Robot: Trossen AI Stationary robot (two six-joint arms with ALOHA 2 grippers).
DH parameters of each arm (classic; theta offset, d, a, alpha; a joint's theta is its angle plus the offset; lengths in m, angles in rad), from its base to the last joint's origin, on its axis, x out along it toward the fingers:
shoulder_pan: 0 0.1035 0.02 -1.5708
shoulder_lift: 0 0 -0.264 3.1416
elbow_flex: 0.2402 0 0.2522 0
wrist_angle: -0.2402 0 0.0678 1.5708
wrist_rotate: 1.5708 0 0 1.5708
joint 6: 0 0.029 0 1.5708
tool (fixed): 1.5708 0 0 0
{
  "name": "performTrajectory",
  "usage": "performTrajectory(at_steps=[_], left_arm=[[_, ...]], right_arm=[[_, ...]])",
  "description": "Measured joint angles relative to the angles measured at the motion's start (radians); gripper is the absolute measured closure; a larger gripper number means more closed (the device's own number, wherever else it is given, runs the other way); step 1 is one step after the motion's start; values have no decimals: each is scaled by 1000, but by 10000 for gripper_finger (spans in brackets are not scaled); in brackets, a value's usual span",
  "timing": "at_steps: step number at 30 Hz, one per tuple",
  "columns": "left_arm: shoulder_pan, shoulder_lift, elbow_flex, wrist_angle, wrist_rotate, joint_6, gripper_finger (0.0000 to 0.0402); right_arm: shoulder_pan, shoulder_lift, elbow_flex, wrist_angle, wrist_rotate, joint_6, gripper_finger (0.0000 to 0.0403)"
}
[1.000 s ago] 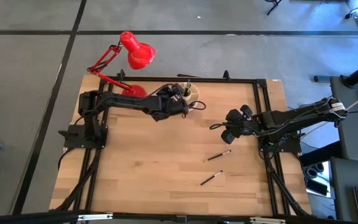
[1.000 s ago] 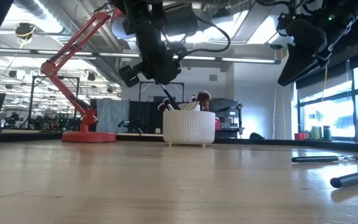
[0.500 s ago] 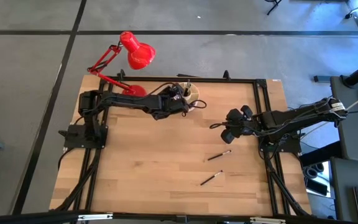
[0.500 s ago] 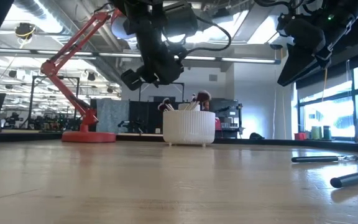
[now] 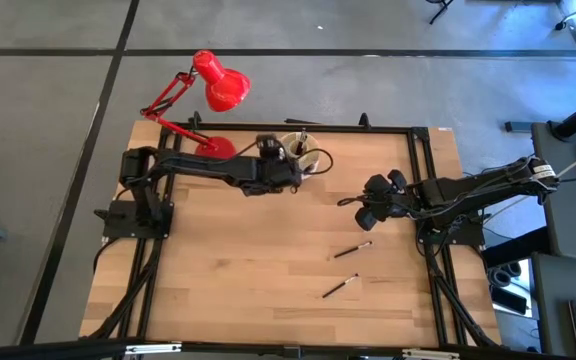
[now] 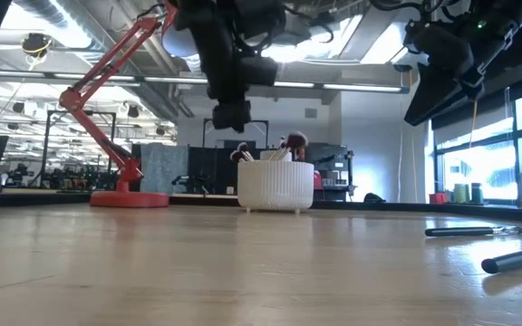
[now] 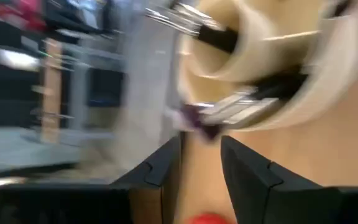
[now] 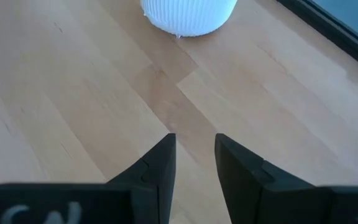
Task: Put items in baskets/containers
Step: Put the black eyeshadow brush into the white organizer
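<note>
The round cream cup [image 5: 306,150] stands at the table's far middle with several brushes [image 6: 284,145] sticking up out of it. My left gripper [image 5: 284,160] hangs open just left of the cup and above its rim [image 6: 232,116]. In its wrist view the cup [image 7: 328,93] and the brushes in it [image 7: 241,106] lie just ahead of the fingers, with nothing between them. Two dark brushes [image 5: 353,250] [image 5: 340,287] lie flat on the wood at the right. My right gripper [image 5: 366,208] hangs open above the table [image 8: 194,162], right of the cup, over bare wood.
A red desk lamp [image 5: 213,85] stands on its base [image 6: 130,197] at the far left, close behind my left arm. A black frame rail [image 5: 368,128] runs along the far edge. Bare wood [image 5: 228,260] fills the near left half.
My left gripper has drawn back a little toward the table's near side and turned, so that in the low view it now points straight down beside the cup. My right arm has kept still.
</note>
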Motion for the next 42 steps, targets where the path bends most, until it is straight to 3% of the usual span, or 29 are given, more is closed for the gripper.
performTrajectory(at_steps=[4, 7, 10, 13, 17, 20, 26, 37, 42], left_arm=[[-14, 9, 0, -14, 158, -164, 306], [-46, 16, -1, -4, 314, -271, 316], [-90, 25, 0, 51, 444, -288, 323], [-137, 33, 0, 94, 502, -255, 327], [-185, 48, 0, 98, 485, -253, 327], [-211, 62, -1, 96, 444, -292, 327], [-243, 119, 0, 110, 359, -325, 327], [-246, 167, 0, -81, 315, -486, 327], [-272, 118, 0, -159, 223, -531, 327]], right_arm=[[0, 0, 0, 0, -7, 30, 291], [0, 3, 0, 0, -81, 27, 291], [5, 24, 0, -15, -187, -3, 291], [28, 69, -22, -17, -271, -37, 291], [57, 159, -52, -45, -433, -100, 291], [88, 239, -53, -57, -490, -173, 291], [128, 337, -53, -55, -497, -288, 291], [136, 482, -48, 7, -498, -397, 292], [137, 519, -49, 15, -497, -412, 338]])
